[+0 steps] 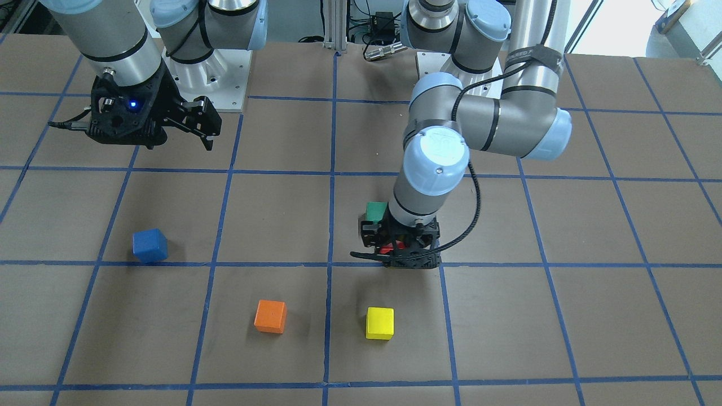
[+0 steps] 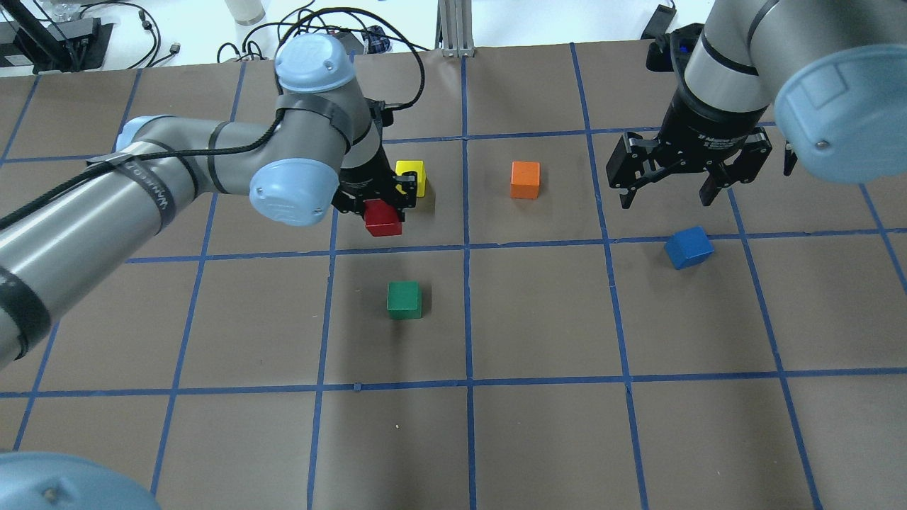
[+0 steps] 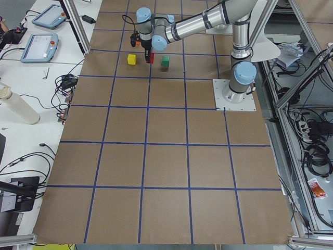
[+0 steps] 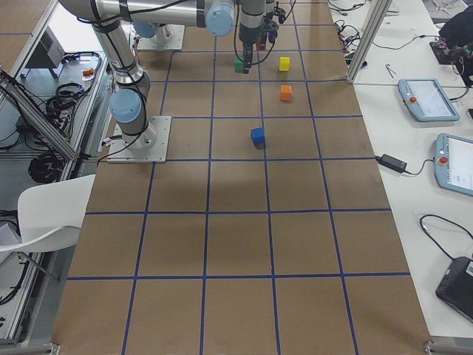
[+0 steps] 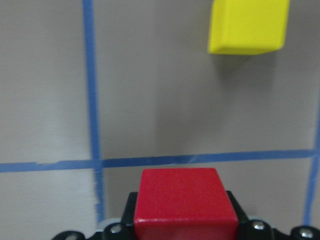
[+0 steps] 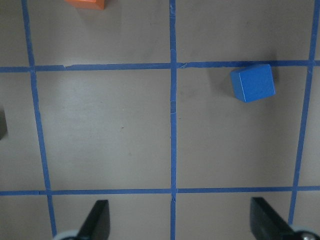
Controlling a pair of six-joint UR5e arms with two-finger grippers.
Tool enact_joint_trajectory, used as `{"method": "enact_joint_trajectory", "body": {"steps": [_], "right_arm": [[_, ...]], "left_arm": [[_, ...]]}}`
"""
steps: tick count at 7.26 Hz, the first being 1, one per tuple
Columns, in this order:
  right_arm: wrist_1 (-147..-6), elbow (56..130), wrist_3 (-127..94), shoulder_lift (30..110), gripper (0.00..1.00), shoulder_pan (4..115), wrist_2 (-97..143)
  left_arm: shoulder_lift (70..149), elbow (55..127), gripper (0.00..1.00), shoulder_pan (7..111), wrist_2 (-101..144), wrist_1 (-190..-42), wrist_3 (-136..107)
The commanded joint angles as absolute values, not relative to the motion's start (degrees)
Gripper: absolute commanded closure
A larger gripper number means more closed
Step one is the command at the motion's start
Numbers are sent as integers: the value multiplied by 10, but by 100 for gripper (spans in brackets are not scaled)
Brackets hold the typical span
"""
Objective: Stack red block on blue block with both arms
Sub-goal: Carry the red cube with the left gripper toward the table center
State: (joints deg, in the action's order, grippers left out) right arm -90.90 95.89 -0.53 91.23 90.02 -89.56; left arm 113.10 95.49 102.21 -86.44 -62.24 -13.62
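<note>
My left gripper (image 2: 378, 207) is shut on the red block (image 2: 383, 221) and holds it above the table, between the yellow and green cubes. The left wrist view shows the red block (image 5: 185, 200) between the jaws. In the front view it (image 1: 391, 246) is mostly hidden by the gripper (image 1: 401, 251). The blue block (image 2: 689, 247) lies on the table on the right side, slightly rotated; it also shows in the front view (image 1: 150, 246) and the right wrist view (image 6: 252, 82). My right gripper (image 2: 666, 190) is open and empty, raised short of the blue block.
A yellow cube (image 2: 411, 177) sits just beyond the left gripper. An orange cube (image 2: 525, 179) lies between the two grippers. A green cube (image 2: 404, 299) lies nearer the robot than the red block. Blue tape lines grid the brown table.
</note>
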Motion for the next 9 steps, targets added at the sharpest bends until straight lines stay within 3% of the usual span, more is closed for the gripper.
{"method": "enact_joint_trajectory", "body": {"steps": [1,4,5,6,9], "right_arm": [[-909,959,-5,912,0,900,-896],[-909,959,-5,912,0,900,-896],[-909,959,-5,912,0,900,-896],[-908,959,-5,912,0,899,-896],[-910,958,-3,910,0,900,-896]], "left_arm": [[1190,926,71,1070,-857,-578,-201],[1238,926,68,1096,-864,-539,-219],[1239,925,5,1104,-863,-521,-251],[1238,929,0,1105,-856,-491,-259],[1181,931,0,1058,-827,-514,-217]]}}
